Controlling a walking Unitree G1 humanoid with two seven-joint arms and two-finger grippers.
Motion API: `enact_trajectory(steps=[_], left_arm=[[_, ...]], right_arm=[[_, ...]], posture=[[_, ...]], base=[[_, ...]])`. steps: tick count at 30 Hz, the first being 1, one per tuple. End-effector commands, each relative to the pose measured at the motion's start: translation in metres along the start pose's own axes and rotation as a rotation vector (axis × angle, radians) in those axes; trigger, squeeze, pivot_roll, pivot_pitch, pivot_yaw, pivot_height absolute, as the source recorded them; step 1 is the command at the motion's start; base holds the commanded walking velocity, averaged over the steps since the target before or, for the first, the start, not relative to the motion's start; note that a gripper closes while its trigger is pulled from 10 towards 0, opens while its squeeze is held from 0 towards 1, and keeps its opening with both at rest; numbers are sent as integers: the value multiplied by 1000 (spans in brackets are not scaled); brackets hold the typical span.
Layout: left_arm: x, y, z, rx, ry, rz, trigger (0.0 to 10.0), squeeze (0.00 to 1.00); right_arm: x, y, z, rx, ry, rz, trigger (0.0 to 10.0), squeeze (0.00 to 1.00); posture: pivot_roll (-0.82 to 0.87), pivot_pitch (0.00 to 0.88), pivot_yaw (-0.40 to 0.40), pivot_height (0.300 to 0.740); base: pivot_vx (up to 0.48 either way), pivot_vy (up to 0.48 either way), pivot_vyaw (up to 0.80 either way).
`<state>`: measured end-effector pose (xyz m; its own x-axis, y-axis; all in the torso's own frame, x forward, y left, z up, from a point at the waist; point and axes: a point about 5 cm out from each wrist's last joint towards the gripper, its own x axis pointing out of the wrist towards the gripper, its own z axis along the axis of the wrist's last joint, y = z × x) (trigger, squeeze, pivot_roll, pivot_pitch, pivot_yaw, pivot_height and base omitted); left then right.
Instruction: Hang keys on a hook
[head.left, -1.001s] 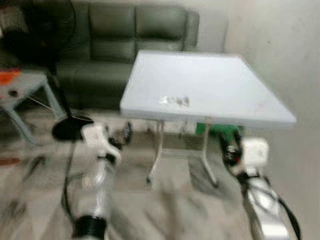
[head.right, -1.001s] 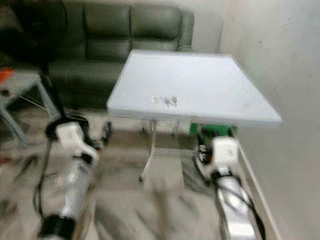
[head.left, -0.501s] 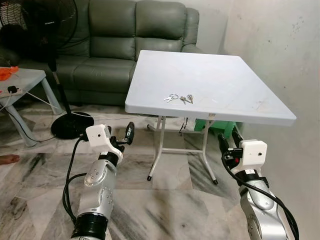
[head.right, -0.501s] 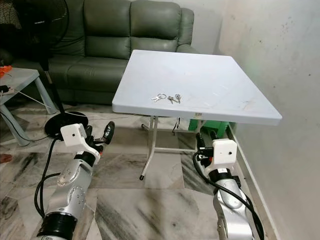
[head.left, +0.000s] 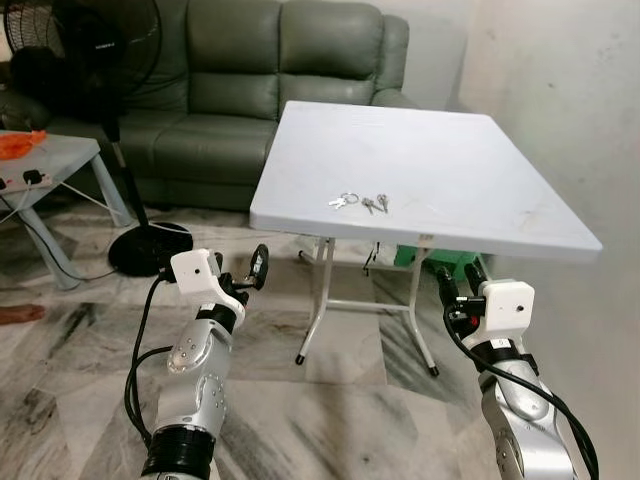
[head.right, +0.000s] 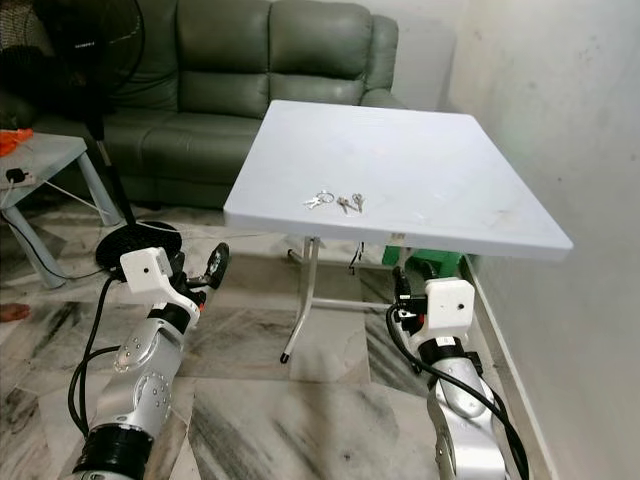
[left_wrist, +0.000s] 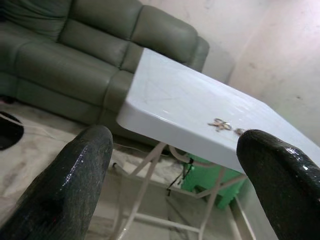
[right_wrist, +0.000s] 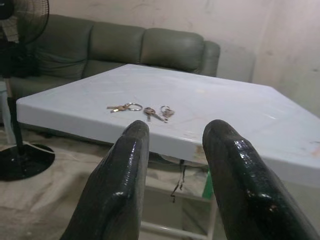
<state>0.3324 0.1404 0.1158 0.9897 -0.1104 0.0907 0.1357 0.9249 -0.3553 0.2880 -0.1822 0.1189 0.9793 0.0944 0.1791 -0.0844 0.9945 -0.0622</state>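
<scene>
Your keys (head.left: 359, 202) lie on the white worktop (head.left: 470, 190), near its front edge and a little left of the middle. From the head views you can count two small clusters just beside each other: a ring with keys on the left and a second bunch on the right. The right wrist view brings them closer and splits them into three bits in a row: a ring with a key (right_wrist: 125, 107), then two smaller pieces (right_wrist: 159, 112). The left wrist view gives you just a small glint of them (left_wrist: 222, 124) on the worktop's surface.

You have two grippers, both held low in front of the worktop and well apart from the keys. The left gripper (head.left: 258, 268) has its jaws spread wide, as its wrist view shows plainly. The right gripper (head.left: 460, 283) has its jaws parted by a narrower gap.

Beyond the worktop you can see one green sofa (head.left: 250, 90), one standing fan (head.left: 95, 60) on a round black base, and one small grey side table (head.left: 45, 165) at the left. A green object (head.left: 440, 262) sits under the worktop by the wall.
</scene>
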Motion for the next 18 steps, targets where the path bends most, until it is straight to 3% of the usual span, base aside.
enact_trajectory(steps=[1, 18], left_arm=[[2, -2, 1, 6, 3, -13, 10000, 0], [1, -1, 0, 0, 6, -8, 10000, 0]], right_arm=[[2, -1, 1, -11, -1, 7, 10000, 0], [1, -1, 1, -12, 1, 10, 10000, 0]], posture=[[-20, 0, -52, 740], [-21, 0, -52, 740]], base=[[364, 0, 0], [359, 0, 0]])
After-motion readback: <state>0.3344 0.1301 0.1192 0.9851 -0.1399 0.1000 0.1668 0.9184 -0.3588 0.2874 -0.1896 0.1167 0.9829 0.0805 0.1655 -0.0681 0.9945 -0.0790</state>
